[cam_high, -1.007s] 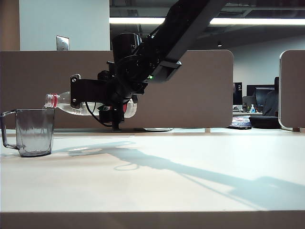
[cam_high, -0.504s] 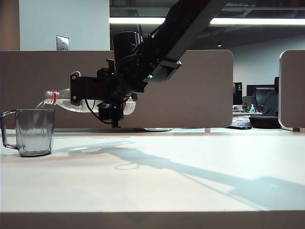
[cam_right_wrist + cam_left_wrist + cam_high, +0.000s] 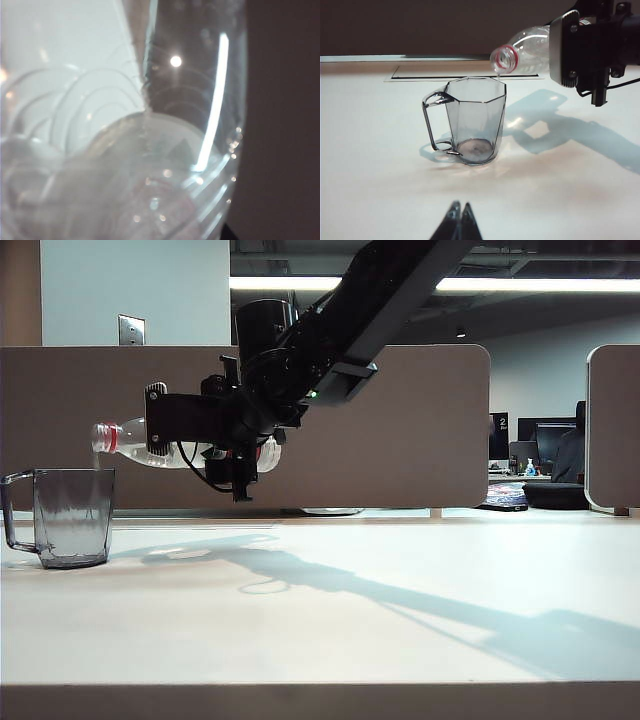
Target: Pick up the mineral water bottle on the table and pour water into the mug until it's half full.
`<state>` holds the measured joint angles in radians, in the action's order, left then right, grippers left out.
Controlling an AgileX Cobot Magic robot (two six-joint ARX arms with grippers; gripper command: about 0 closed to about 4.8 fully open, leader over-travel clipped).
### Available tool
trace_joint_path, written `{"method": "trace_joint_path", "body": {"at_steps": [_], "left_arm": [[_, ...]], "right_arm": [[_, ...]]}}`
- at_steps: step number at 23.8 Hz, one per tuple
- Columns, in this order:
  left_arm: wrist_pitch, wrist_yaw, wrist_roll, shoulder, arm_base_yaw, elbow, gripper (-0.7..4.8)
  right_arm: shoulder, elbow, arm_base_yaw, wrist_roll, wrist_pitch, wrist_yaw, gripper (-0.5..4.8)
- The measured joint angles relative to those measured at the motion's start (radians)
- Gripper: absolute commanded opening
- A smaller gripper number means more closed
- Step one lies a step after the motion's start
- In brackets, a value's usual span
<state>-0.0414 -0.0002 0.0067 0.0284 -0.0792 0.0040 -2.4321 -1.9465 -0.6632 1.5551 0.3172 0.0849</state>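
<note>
Clear plastic bottle point(image 3: 150, 445) lies almost level at the exterior view's left, clamped by the right gripper point(image 3: 205, 440), mouth over the mug point(image 3: 72, 517). Label seems unreadable. Left gripper point(image 3: 459, 220) is closed.

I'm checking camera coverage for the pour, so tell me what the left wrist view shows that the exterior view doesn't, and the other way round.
Only the left wrist view: the left gripper, its fingertips together low over the table.

Only the exterior view: the right arm reaching across from the upper right, the partition panels and the office beyond.

Both: the mug upright on the table, and the right gripper holding the mineral water bottle tipped over it, a thin stream of water at the mug's rim.
</note>
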Motion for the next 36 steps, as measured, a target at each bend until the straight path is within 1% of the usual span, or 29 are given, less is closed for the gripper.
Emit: {"method": "trace_joint_path", "body": {"at_steps": [8,13,30,33,36], "left_arm": [[0.0,0.0,0.0,0.0,0.0,0.0,-0.05],[0.0,0.0,0.0,0.0,0.0,0.0,-0.05],[0.0,0.0,0.0,0.0,0.0,0.0,-0.05],[0.0,0.0,0.0,0.0,0.0,0.0,-0.05],[0.0,0.0,0.0,0.0,0.0,0.0,-0.05]], "right_arm": [[0.0,0.0,0.0,0.017,-0.001,-0.018,3.14],[0.0,0.0,0.0,0.048,-0.001,-0.033,3.14],[0.0,-0.001,0.0,0.077,0.006,-0.034,3.13],[-0.004,-0.008,0.0,0.077,0.008,-0.036,3.13],[-0.025,-0.054,0.0,0.077,-0.002,-0.037,3.13]]}}
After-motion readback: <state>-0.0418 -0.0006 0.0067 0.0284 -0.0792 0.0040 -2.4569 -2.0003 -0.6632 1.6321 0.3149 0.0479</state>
